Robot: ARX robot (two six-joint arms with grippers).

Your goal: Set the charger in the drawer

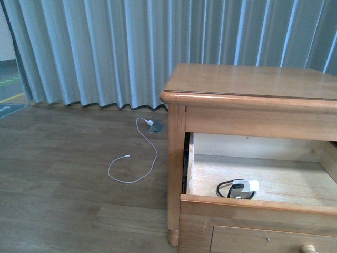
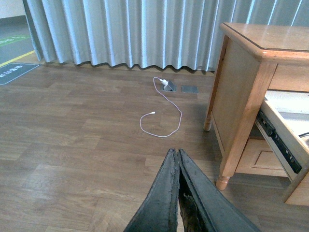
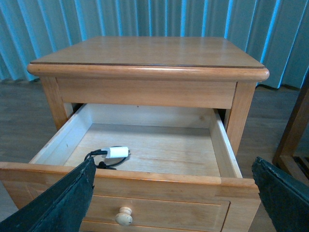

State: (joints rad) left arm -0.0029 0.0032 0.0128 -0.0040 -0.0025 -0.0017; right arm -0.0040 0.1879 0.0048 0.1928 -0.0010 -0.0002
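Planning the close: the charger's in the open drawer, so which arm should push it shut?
Right, probably. The right end effector, open, faces the drawer front squarely, with the charger inside. The left end effector, shut, points at the floor beside the nightstand.

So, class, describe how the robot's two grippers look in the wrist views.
The left gripper has two long black jaws tapering to narrow tips, matte and slightly rough. The right gripper shows the same dark wedge-shaped jaws. No cables or markings show.

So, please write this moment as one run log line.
charger: lying in drawer | drawer: open | left gripper: shut, empty | right gripper: open, empty
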